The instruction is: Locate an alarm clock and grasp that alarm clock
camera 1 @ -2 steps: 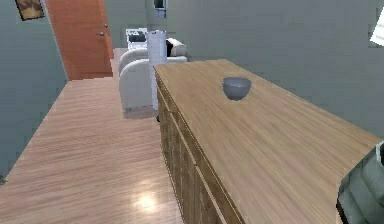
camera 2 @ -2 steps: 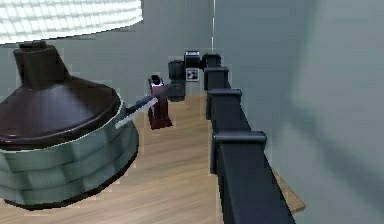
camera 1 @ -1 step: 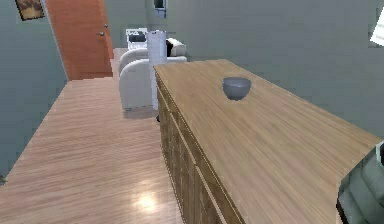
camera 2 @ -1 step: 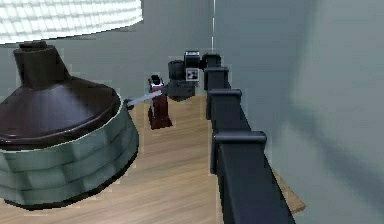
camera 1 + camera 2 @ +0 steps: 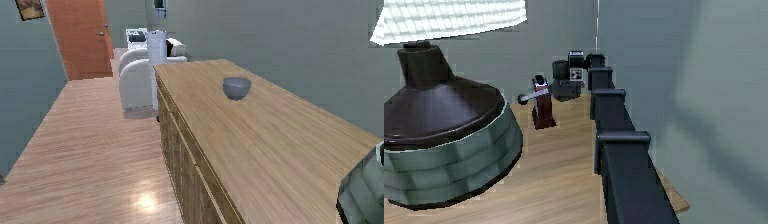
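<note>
A small dark red upright thing with a pale face near its top (image 5: 542,108) stands on the wooden top (image 5: 564,170); its shape could fit an alarm clock, but it is too small to be sure. The dark arm bar (image 5: 619,140) rises from the bottom edge to two white marked squares (image 5: 578,58). Left of them is the gripper (image 5: 536,94), with its dark body at the far end of the wooden top. Its fingers reach toward the red thing. I cannot tell whether it touches or holds anything.
A big lamp with a teal tiled base, dark dome and white shade (image 5: 444,130) stands close to the left of the red thing; it also shows as the lamp base (image 5: 365,190). A grey bowl (image 5: 236,88) sits on the long wooden cabinet (image 5: 270,140). Beyond are a white armchair (image 5: 135,75) and an orange door (image 5: 78,38), with open wood floor (image 5: 90,150).
</note>
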